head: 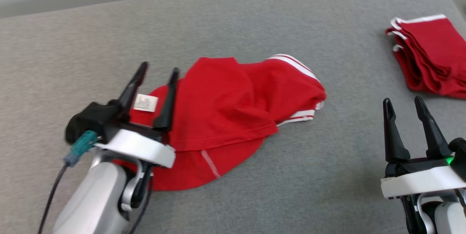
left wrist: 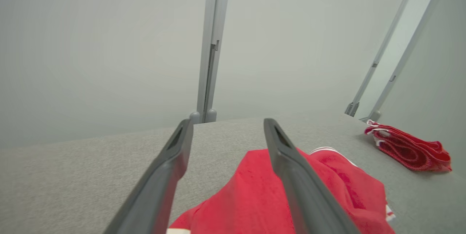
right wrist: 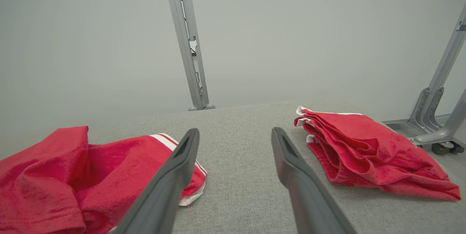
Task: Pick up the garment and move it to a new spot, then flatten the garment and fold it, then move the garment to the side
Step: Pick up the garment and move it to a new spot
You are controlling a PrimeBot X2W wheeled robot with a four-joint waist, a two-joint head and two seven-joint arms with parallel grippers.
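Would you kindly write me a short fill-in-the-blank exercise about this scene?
The crumpled garment is ____ with white trim.
The left pincer and right pincer both stand ____.
The folded stack lies on the robot's ____ side.
A white label shows between the ____ pincer's fingers.
Missing words: red; open; right; left

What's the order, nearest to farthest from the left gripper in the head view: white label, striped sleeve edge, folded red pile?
1. White label, seen between the left gripper's fingers.
2. Striped sleeve edge, on the garment's right side.
3. Folded red pile, at the far right.
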